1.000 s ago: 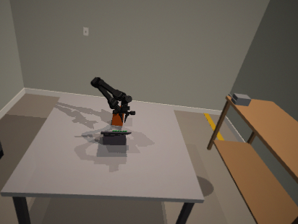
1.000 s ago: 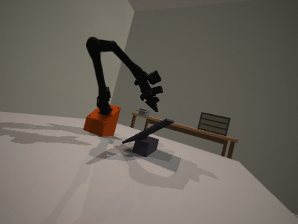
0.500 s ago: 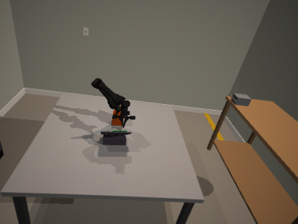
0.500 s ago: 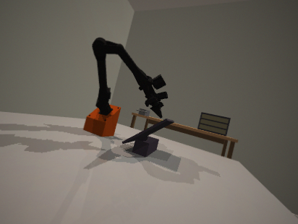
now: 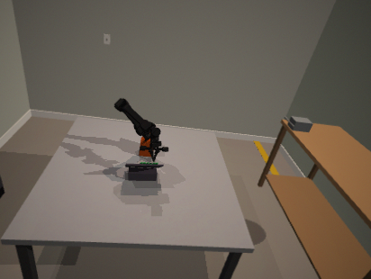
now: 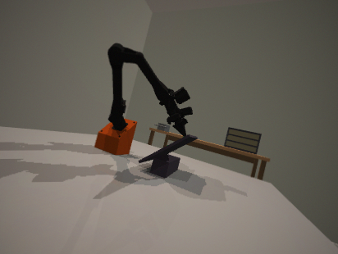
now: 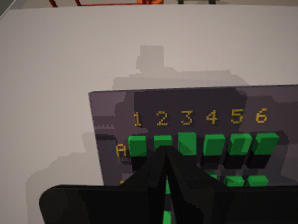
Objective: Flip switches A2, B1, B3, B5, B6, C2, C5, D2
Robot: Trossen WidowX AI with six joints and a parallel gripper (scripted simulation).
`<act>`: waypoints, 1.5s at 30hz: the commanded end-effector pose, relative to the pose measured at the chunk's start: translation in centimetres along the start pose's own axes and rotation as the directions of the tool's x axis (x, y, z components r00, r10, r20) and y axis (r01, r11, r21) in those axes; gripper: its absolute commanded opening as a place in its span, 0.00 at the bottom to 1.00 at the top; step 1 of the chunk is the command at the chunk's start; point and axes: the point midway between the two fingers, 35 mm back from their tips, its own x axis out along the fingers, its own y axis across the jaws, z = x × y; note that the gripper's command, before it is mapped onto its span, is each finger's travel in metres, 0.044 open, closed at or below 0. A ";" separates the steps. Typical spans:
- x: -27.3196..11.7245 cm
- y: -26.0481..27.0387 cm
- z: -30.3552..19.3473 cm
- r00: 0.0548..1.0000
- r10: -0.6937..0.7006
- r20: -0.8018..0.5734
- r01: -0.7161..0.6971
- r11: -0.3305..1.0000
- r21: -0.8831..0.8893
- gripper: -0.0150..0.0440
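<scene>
Closed tips over A2, ready for a short press

We had the gripper (image 5: 154,159) (image 6: 184,133) (image 7: 165,151) clenched on nothing, its tips overlapping switch A2 (image 7: 162,140) in the wrist view; contact could not be confirmed. The tilted switch panel (image 5: 131,166) (image 6: 168,148) (image 7: 112,105) stood at six o'clock from the orange base (image 5: 143,153) (image 6: 110,142) in the top view.

We judged A2 the step in hand. It called for centring on the raised end, pressing squarely to the panel's slope, then backing straight out. Switch A1 (image 7: 137,145) sat close at nine o'clock, switch A3 (image 7: 187,143) at three; sideways drift risked either.

The pale table (image 5: 180,220) (image 6: 123,221) (image 7: 45,70) carried broad, hard-edged shadows. In the top view, a wooden bench (image 5: 338,144) (image 6: 213,148) stood at three o'clock, a grey box (image 5: 301,123) (image 6: 163,127) on its far end, and a wall plate (image 5: 106,39) showed at eleven. Light was dim.
</scene>
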 end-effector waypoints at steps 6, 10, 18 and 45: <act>0.5 0.1 -0.1 1.000 0.005 0.000 -0.005 1.000 -0.006 0.25; 0.5 0.1 -0.1 1.000 0.005 0.000 -0.005 1.000 -0.006 0.25; 0.5 0.1 -0.1 1.000 0.005 0.000 -0.005 1.000 -0.006 0.25; 0.9 0.1 0.0 1.000 0.005 0.000 -0.005 1.000 -0.006 0.25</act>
